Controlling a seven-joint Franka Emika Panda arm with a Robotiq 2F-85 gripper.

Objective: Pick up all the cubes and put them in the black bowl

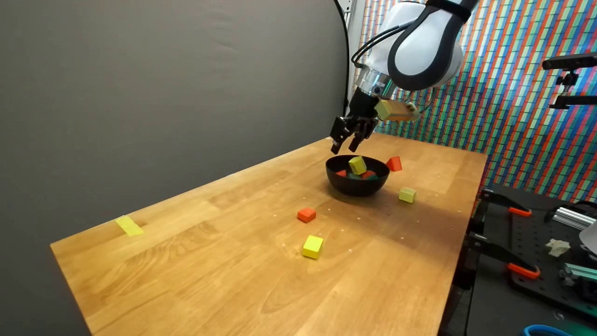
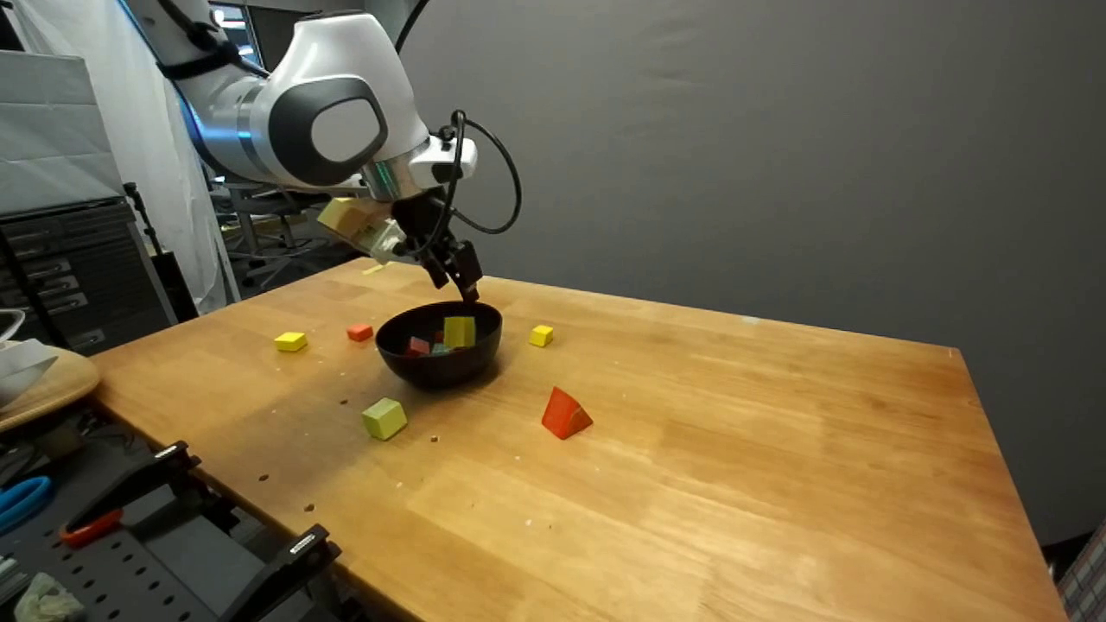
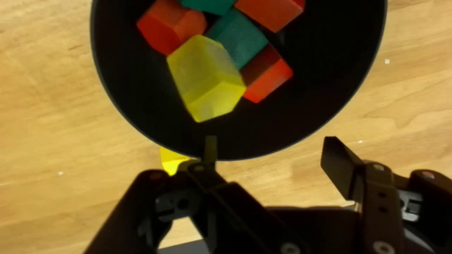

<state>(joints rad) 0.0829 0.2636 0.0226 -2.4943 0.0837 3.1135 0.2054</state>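
The fingers (image 3: 339,165) stood apart near the bowl (image 3: 328,81); a yellow cube (image 3: 206,79) lay inside it, below and clear of their tips, among red and green cubes (image 3: 239,38). Other cubes (image 2: 384,419) sat on the worktop (image 2: 734,449).

The tabletop (image 1: 210,280) is smooth wood with visible grain and a satin sheen. The bowl (image 1: 357,188) is smooth with a low sheen; its material cannot be determined. The cubes (image 3: 203,67) present matt faces. The arm shell (image 2: 354,60) is smooth and plastic-like; the wrist collar (image 1: 371,82) is polished metal. The gripper (image 3: 270,150) is matt, with metallic screw heads (image 3: 384,247).
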